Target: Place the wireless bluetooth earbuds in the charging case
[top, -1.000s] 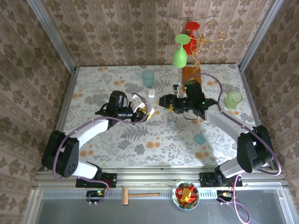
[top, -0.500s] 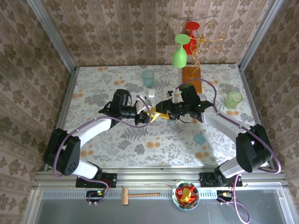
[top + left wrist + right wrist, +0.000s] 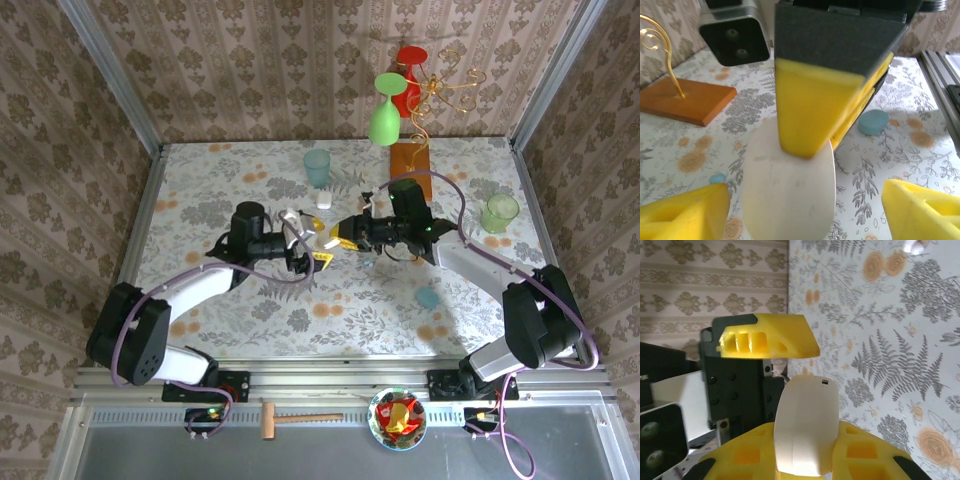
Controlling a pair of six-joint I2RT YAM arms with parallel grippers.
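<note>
The white oval charging case [image 3: 807, 425] is closed and sits clamped between the yellow fingers of my right gripper [image 3: 807, 455]. From the left wrist the case [image 3: 790, 190] fills the middle, with a right finger [image 3: 810, 110] pressed on its top. My left gripper [image 3: 802, 212] is open, its fingers wide on both sides of the case and apart from it. From above, both grippers meet over the table's middle: right gripper [image 3: 333, 236], left gripper [image 3: 312, 242]. White earbuds [image 3: 323, 203] lie beside the blue cup. A tiny light blue bud [image 3: 717, 178] lies on the cloth.
A blue cup [image 3: 317, 166] stands at the back and a green cup [image 3: 499, 212] at the right. A wooden stand [image 3: 410, 158] with gold wire holds green and red glasses. A light blue oval object [image 3: 427, 297] lies right of centre on the floral cloth [image 3: 220, 190].
The grippers came together over the table's middle. Since then the left arm has drawn back slightly to the left, and the right gripper has shifted a little toward the back with the case.
</note>
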